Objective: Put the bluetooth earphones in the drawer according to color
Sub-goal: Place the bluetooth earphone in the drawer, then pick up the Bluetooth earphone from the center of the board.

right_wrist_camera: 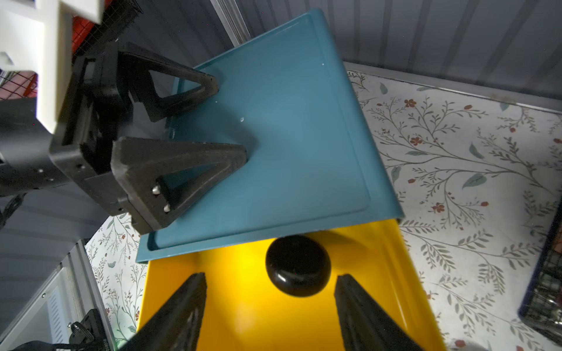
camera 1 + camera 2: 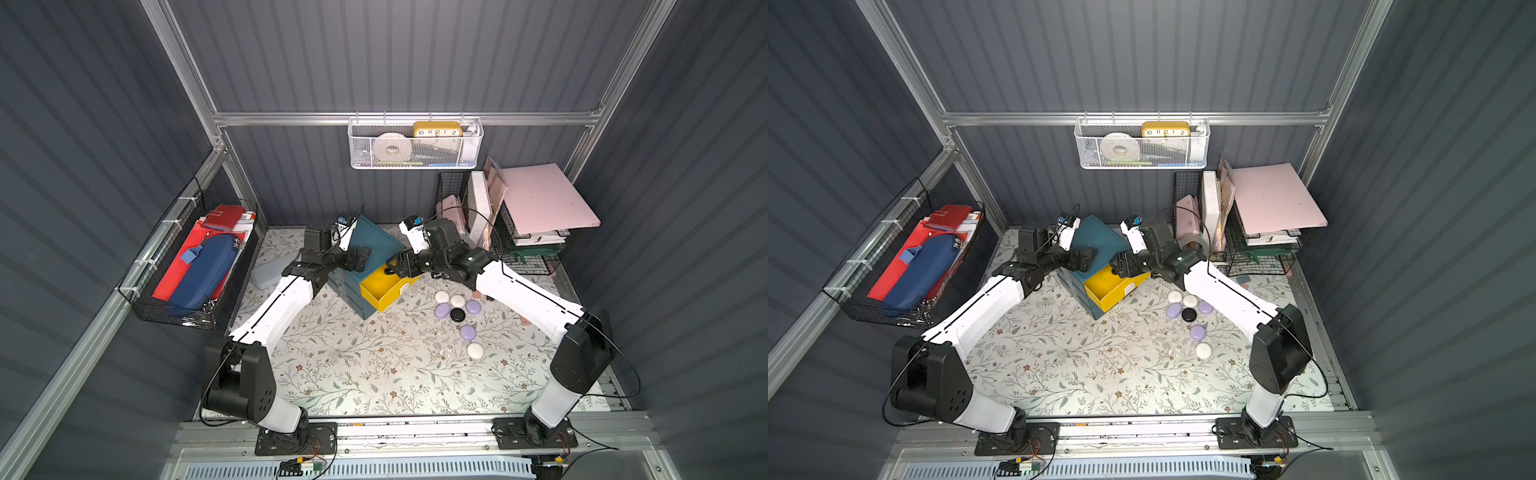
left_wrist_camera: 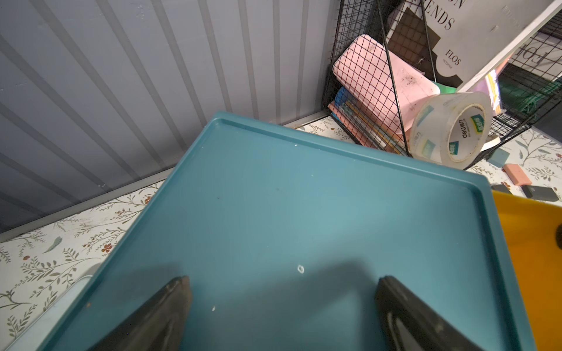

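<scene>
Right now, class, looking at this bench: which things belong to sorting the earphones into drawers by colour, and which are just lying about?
Job: teal cabinet, yellow drawer, black case inside it; on the table, white cases, lilac cases, second black case.
Lying about: tape roll, yellow clock, blue pouch, pink board.

tape roll (image 3: 450, 130) beside wire rack (image 3: 331, 60).
</scene>
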